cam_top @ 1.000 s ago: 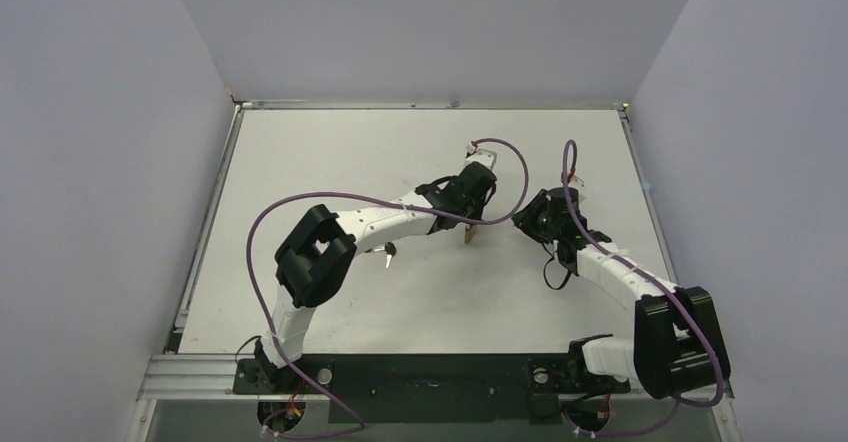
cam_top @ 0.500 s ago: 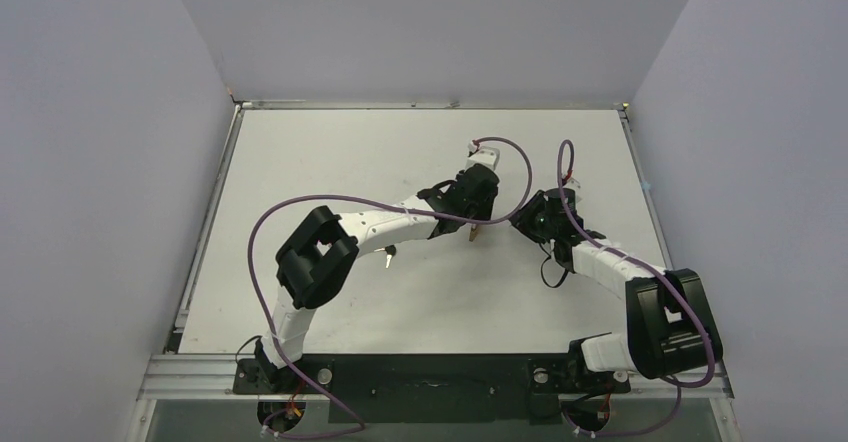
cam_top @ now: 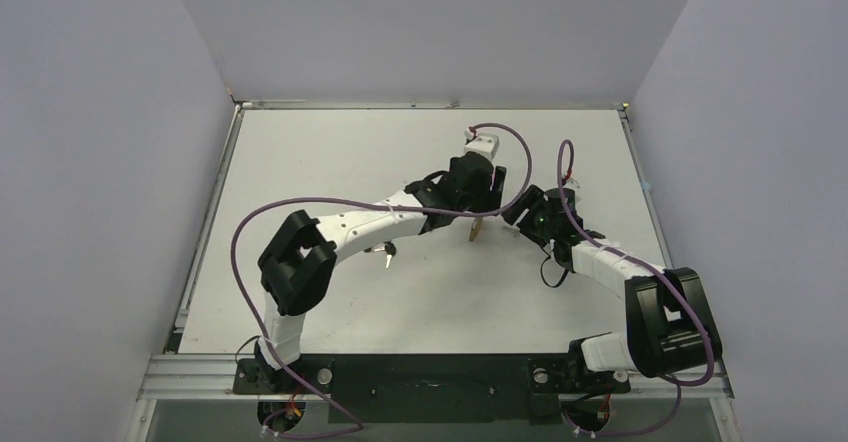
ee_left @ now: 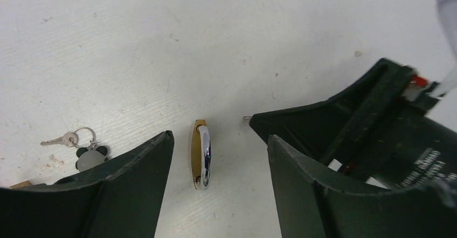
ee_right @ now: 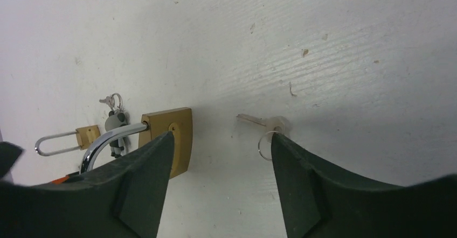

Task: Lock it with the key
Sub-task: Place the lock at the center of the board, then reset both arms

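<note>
The lock (ee_left: 198, 154), brass with a silver shackle, rests edge-on on the white table, apart from both fingers of my open left gripper (ee_left: 220, 137). In the right wrist view the lock (ee_right: 175, 130) sits just past the left finger of my open right gripper (ee_right: 222, 135). The key (ee_right: 268, 123), on a thin wire ring, lies flat on the table by that gripper's right fingertip. From above, the lock (cam_top: 476, 228) stands between the left gripper (cam_top: 482, 200) and the right gripper (cam_top: 516, 214). Neither gripper holds anything.
A second, smaller brass padlock (ee_right: 86, 135) with a long shackle lies farther left. Beside it is a bunch of keys on a dark charm (ee_left: 86, 154), which also shows under the left forearm as a keyring (cam_top: 388, 252). Walls enclose the table (cam_top: 330, 152).
Both grippers have opened. The left one let go of the lock, which now rests on the table, and the right one released the key. The left arm shifted slightly away.
</note>
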`<state>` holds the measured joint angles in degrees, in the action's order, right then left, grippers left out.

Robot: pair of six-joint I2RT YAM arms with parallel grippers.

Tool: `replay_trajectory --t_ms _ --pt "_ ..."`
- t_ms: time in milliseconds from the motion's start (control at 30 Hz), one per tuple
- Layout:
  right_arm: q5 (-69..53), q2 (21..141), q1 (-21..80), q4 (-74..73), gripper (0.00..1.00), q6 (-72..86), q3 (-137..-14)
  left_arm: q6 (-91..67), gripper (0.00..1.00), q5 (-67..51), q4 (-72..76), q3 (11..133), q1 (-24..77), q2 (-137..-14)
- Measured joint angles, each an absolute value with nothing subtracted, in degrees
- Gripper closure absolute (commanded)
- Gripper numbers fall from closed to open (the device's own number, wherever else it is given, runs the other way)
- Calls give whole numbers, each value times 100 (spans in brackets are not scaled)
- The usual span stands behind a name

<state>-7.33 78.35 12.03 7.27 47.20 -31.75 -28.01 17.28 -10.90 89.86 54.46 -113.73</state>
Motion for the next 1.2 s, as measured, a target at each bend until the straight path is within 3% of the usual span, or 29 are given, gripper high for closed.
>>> replay_trajectory --t_ms 267,533,867,1200 --pt "-768 7662 1201 545 29 4703 -3175 -2834 37 1203 -1347 9015 5030 -10388" --pt "-530 6449 1208 -381 28 4552 -3815 -2716 37 788 -1726 8698 4226 -8899" --pt "-449 5330 1271 -578 26 4274 -4801 -2333 37 915 -2438 8315 4169 -7677" --pt "-543 5103 1474 -438 24 4071 -4888 -2495 37 1476 -2961 7819 4152 -7286"
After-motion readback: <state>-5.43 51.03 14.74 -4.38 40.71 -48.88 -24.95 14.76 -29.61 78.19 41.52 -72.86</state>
